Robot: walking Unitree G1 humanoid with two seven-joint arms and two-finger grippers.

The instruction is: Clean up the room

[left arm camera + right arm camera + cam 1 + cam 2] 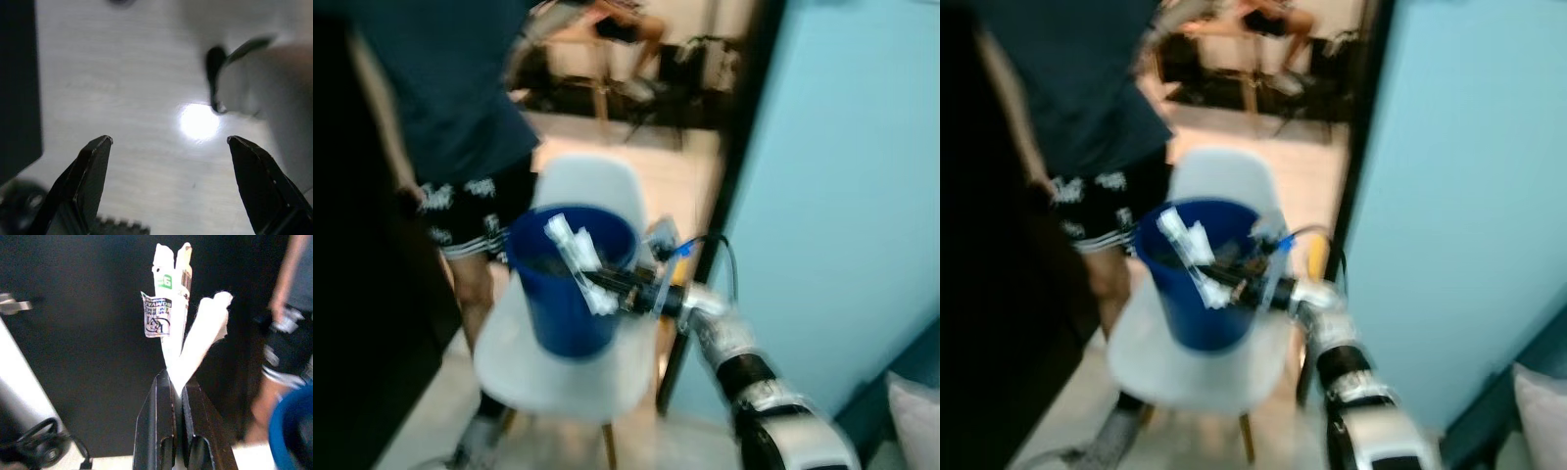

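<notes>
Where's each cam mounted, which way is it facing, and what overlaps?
Head eyes: forward and down at the blue bin on a white chair, a person beside it; right arm in frame.
Left wrist: down at the floor, past open fingers.
Right wrist: along the right hand, shut on paper scraps.
Shared: scraps, bin, person.

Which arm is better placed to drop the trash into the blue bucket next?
Right. The right gripper is shut on the white wrappers and is still short of the blue bucket on the white chair. The left gripper is open, pointing at bare floor.
</notes>
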